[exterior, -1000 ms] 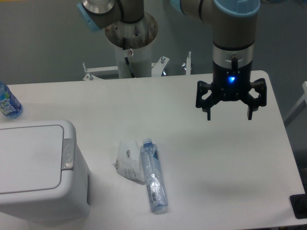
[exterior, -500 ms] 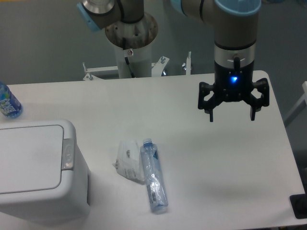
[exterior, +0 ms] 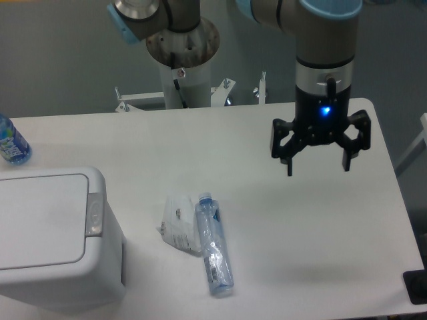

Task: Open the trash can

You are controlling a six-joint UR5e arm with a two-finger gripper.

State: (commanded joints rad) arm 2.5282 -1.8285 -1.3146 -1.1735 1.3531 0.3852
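Observation:
The trash can (exterior: 50, 233) is a large white boxy bin at the table's front left. Its flat lid is shut, and a small grey oval button (exterior: 95, 215) sits on its right rim. My gripper (exterior: 317, 168) hangs open and empty above the right part of the table, far to the right of the bin, with a blue light lit on its body.
A clear plastic bottle (exterior: 213, 245) lies on the table's middle, with a crumpled clear wrapper (exterior: 177, 223) beside it on the left. A blue bottle (exterior: 11, 143) stands at the left edge. The arm's base (exterior: 182, 60) rises behind the table.
My gripper drifted slightly right half a second ago and has since come back a little to the left. It stays open. Nothing on the table has moved.

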